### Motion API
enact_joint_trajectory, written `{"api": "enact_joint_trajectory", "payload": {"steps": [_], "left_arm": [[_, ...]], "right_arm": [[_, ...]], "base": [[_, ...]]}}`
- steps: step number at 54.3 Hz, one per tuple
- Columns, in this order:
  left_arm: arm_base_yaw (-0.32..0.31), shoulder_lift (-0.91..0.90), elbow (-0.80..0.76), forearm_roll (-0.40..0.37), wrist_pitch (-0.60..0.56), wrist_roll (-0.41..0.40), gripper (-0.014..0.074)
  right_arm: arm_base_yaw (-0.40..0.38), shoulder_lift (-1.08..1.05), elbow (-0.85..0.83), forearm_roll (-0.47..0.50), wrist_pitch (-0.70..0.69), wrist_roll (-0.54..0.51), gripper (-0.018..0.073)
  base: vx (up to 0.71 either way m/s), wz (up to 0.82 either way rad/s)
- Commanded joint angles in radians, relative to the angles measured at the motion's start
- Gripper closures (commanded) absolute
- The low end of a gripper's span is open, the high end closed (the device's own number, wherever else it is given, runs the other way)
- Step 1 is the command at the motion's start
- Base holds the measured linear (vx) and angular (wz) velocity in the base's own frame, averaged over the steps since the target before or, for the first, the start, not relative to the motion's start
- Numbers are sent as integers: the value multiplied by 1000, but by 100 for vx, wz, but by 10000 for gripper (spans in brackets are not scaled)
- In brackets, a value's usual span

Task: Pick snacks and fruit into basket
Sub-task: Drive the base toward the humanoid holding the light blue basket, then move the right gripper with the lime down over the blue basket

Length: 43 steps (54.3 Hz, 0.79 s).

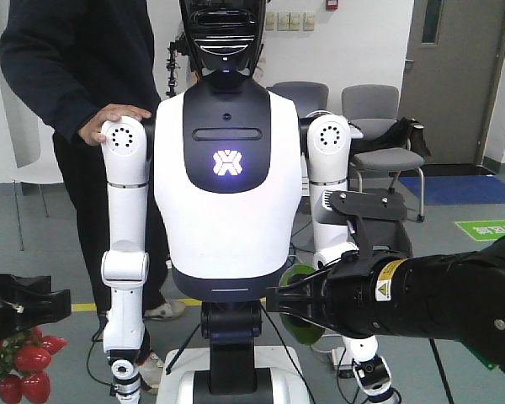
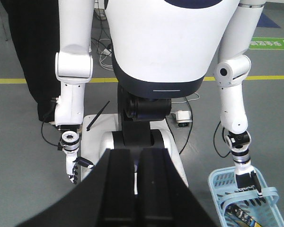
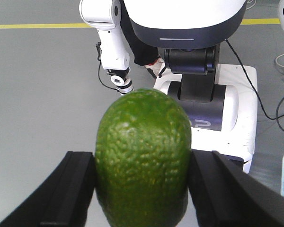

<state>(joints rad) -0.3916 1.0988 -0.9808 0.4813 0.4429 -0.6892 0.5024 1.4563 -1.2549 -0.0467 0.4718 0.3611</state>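
Right claw (image 3: 142, 189) level, clamping green fruit (image 3: 142, 161); left claw (image 2: 137, 189) closed, empty.

1 green fruit (image 3: 142, 158), 1 basket (image 2: 244, 191), 1 white humanoid (image 1: 227, 160), 1 person (image 1: 76, 76)

Grey floor (image 2: 19, 156) with yellow line (image 2: 19, 81), white humanoid's base (image 2: 173, 151) standing on it, cables (image 2: 52, 139) trailing, small white adapter (image 2: 182, 117) behind base, chairs (image 1: 379, 135) further back
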Motion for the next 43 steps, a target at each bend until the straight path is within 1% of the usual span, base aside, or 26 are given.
{"api": "enact_joint_trajectory", "payload": {"steps": [1,37,43], "left_arm": [[1,-21,-30,18,-69,1,602],[1,-21,-30,18,-70,1,602],[1,-21,-30,18,-70,1,602]], "right_arm": [[-1,-35,-34,-12,-77,-7,569],[-1,-35,-34,-9,-74,-7,569],[-1,-35,-34,8,-67,-8,569]], "base": [[0,0],[0,0],[0,0]]}}
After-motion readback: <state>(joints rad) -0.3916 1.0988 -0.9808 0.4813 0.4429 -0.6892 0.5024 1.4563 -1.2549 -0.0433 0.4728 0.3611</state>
